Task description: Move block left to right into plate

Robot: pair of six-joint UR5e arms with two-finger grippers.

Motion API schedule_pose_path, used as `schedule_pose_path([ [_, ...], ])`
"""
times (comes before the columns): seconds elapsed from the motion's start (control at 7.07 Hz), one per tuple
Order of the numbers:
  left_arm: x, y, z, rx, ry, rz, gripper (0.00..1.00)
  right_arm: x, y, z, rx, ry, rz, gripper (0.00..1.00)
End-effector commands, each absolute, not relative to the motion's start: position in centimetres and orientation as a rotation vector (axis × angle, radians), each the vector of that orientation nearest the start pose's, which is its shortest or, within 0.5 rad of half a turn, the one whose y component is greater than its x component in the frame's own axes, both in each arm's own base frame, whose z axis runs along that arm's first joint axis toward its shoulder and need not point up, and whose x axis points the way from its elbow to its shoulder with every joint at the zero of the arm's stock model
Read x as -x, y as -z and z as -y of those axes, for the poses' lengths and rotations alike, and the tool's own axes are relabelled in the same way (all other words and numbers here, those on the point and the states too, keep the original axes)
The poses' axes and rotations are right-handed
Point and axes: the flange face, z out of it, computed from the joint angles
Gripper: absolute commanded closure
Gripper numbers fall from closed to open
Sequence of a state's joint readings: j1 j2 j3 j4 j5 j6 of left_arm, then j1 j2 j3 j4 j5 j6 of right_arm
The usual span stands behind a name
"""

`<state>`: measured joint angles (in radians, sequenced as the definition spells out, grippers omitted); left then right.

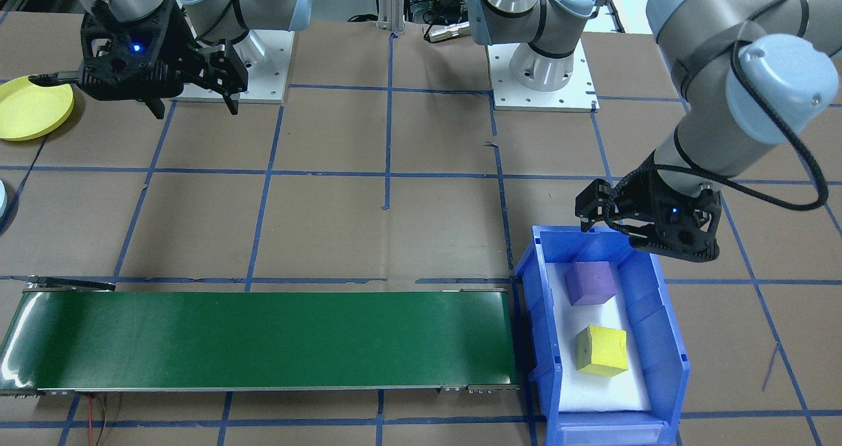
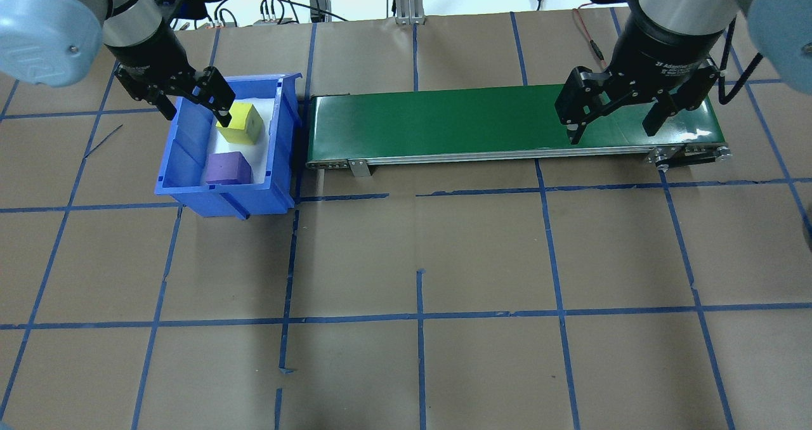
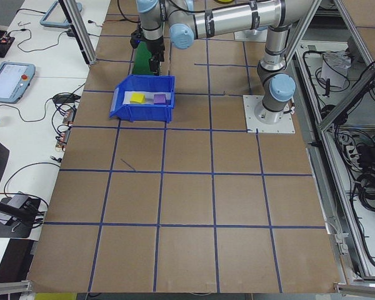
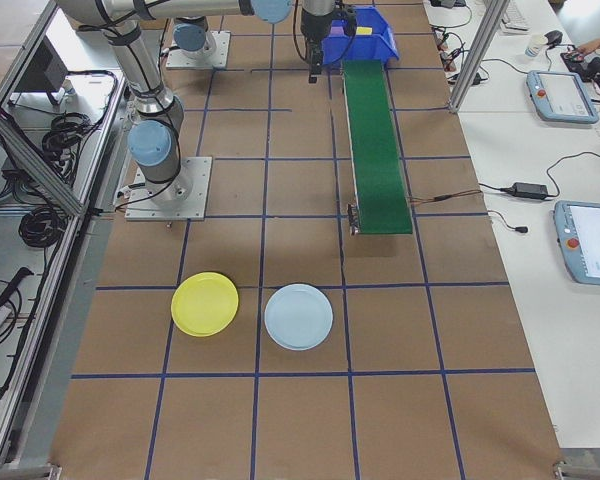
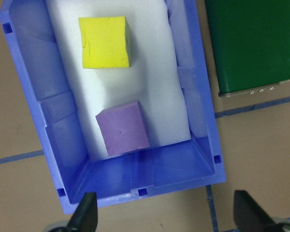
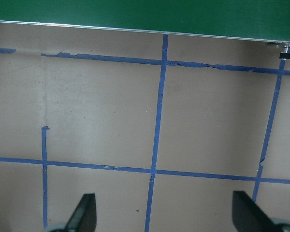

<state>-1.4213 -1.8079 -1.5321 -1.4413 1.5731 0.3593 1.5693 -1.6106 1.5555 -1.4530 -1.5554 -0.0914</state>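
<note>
Two blocks lie on white foam inside a blue bin: a yellow block and a purple block. My left gripper hangs open and empty above the bin's end wall on the purple block's side. The yellow plate lies empty on the table far to my right. My right gripper is open and empty, high over bare table beside the belt's right end.
A green conveyor belt runs from beside the bin toward my right side. A light blue plate lies next to the yellow one. Brown paper with blue tape lines covers the table.
</note>
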Motion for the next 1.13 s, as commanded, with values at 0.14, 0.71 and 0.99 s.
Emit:
schedule_pose_path([
  [0.14,3.6,-30.1,61.6,-0.344,-0.075,-3.159,0.0,-13.4,-50.3,46.8,0.138,-0.095,-3.119,0.0],
  [0.71,3.5,-27.3,62.0,-0.221,-0.151,-3.169,0.01,-13.4,-50.3,46.8,0.141,-0.095,-3.119,0.0],
  [0.99,3.5,-26.9,61.6,-0.133,-0.169,-3.172,0.0,-13.4,-50.3,46.8,0.14,-0.097,-3.119,0.0],
])
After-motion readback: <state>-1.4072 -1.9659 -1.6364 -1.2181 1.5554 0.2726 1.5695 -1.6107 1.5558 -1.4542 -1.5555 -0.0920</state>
